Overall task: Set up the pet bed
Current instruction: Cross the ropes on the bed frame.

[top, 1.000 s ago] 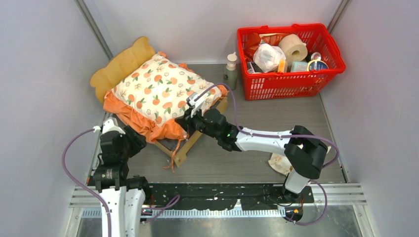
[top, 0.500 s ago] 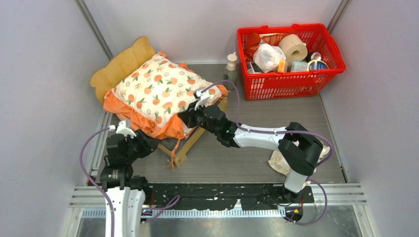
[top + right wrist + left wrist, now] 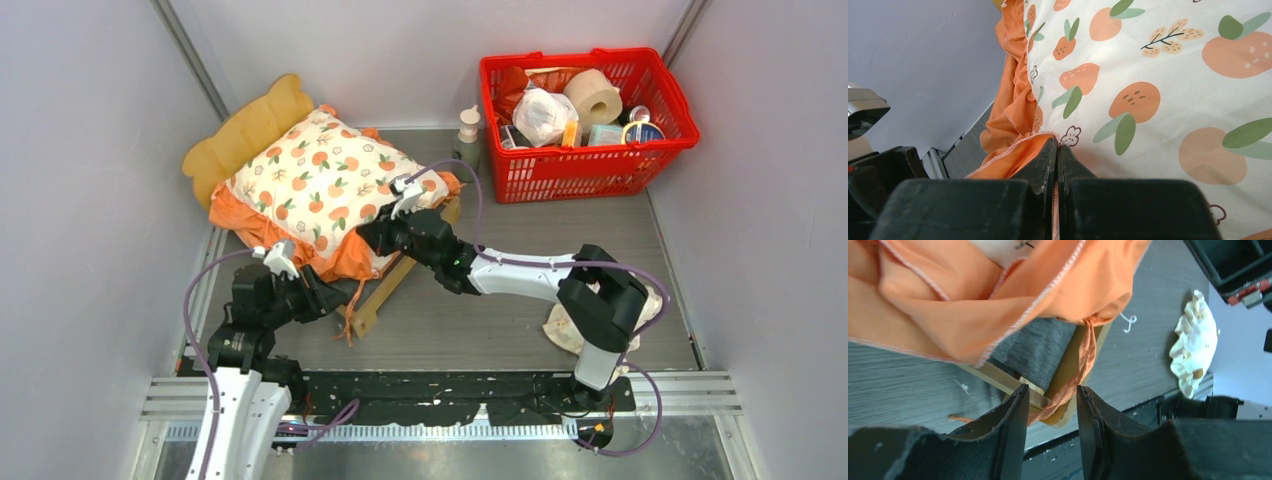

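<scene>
Light wood formed the small pet bed [image 3: 245,125], which stood at the far left of the grey wood-grain table [image 3: 500,250], its wavy scalloped headboard close to the left wall. A cream cushion [image 3: 320,180] printed with oranges and edged in orange ruffles lay over the frame and covered most of it. Only the near corner rails and a patch of the dark-grey base panel [image 3: 1040,347] stayed bare.

The right gripper [image 3: 372,240] reached across to the cushion's near right edge. In the right wrist view its jaws were pressed together, pinching the orange ruffle where it met the printed cloth.

The left gripper [image 3: 338,303] sat low at the bed's near corner. In the left wrist view its fingers [image 3: 1013,415] stood partly spread on either side of that wooden corner and of a thin orange fabric strip [image 3: 1083,355] hanging beside it. Whether the pads pressed on the wood could not be told.

A small cream frilled pillow [image 3: 565,330] lay on the table near the right arm's base, well apart from the bed. A red plastic basket [image 3: 590,165] full of household items sat at the far right, with a pale pump bottle [image 3: 467,140] just beside its left wall.
</scene>
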